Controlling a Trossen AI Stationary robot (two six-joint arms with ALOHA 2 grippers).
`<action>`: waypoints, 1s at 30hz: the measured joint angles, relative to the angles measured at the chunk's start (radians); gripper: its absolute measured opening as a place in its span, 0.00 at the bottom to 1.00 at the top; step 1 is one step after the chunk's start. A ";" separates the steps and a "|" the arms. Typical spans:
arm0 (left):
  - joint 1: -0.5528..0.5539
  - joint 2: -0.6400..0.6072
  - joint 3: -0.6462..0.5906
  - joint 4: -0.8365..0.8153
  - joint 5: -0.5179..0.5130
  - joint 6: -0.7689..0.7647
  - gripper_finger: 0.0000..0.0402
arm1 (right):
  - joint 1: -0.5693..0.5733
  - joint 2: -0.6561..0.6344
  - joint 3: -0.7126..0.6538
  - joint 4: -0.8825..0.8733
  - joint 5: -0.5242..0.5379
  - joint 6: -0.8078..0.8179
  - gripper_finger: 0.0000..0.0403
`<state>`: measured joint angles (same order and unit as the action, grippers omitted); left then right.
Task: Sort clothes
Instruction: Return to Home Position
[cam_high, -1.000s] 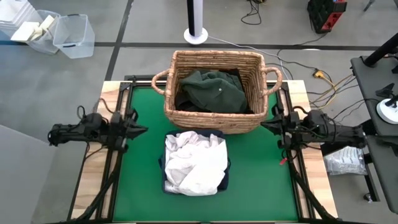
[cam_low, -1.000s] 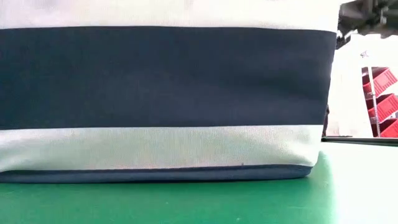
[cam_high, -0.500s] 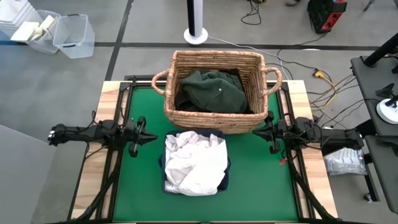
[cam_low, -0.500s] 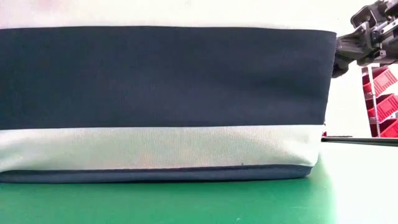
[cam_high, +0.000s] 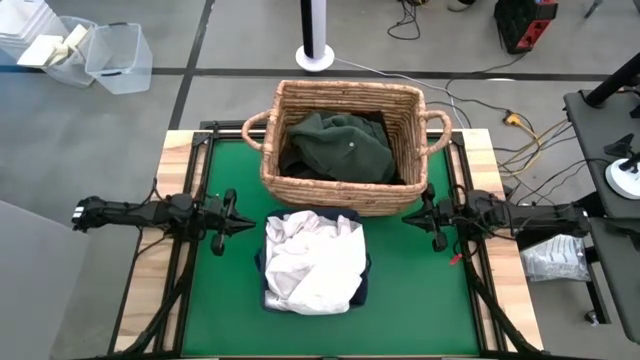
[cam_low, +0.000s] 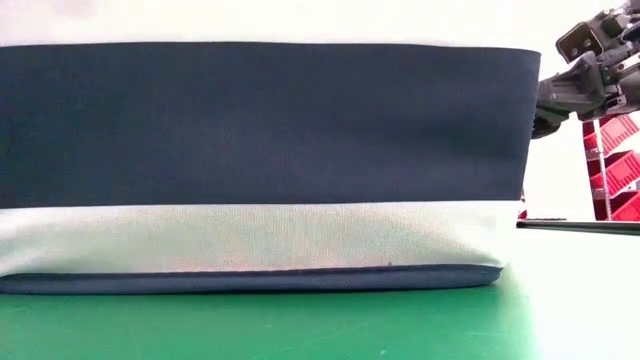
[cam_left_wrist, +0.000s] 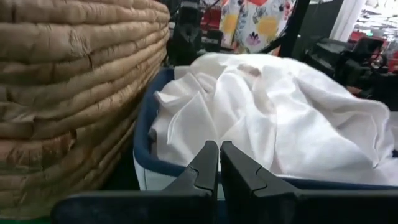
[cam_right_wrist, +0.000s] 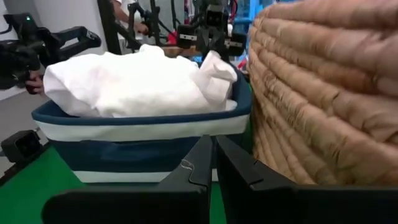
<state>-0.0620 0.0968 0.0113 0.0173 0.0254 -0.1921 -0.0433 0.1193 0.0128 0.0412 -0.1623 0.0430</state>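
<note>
White clothes (cam_high: 313, 262) lie heaped in the navy and white fabric bin (cam_high: 264, 290) at the middle of the green mat. They also show in the left wrist view (cam_left_wrist: 273, 118) and the right wrist view (cam_right_wrist: 130, 84). A dark green garment (cam_high: 340, 145) fills the tan wicker basket (cam_high: 340, 195) behind the bin, with a bit of black cloth (cam_high: 375, 120) at its far side. My left gripper (cam_high: 248, 224) is shut, level, just left of the bin. My right gripper (cam_high: 406, 219) is shut, level, right of the bin beside the basket's near right corner.
The basket wall stands close beside both grippers (cam_left_wrist: 74, 93) (cam_right_wrist: 323, 93). In the low view the bin's striped wall (cam_low: 260, 160) blocks nearly everything, and an arm (cam_low: 590, 75) shows at its right. Bare green mat (cam_high: 420, 300) lies on both sides of the bin and in front.
Both arms have stretched out and come down from the table's side edges toward the bin. The left gripper has moved toward the table's right and the right gripper toward its left. The clothes have not moved.
</note>
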 joint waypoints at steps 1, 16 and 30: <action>0.000 0.006 0.000 0.000 0.000 0.000 0.00 | 0.000 0.008 0.000 0.002 0.000 0.014 0.03; 0.000 0.080 0.011 -0.007 0.003 -0.035 0.00 | 0.000 0.014 -0.001 -0.002 0.005 0.006 0.03; 0.000 0.111 0.011 -0.004 0.002 -0.034 0.00 | 0.000 0.014 -0.002 -0.002 0.005 0.009 0.03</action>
<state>-0.0620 0.2078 0.0226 0.0131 0.0273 -0.2264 -0.0433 0.1337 0.0109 0.0395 -0.1574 0.0521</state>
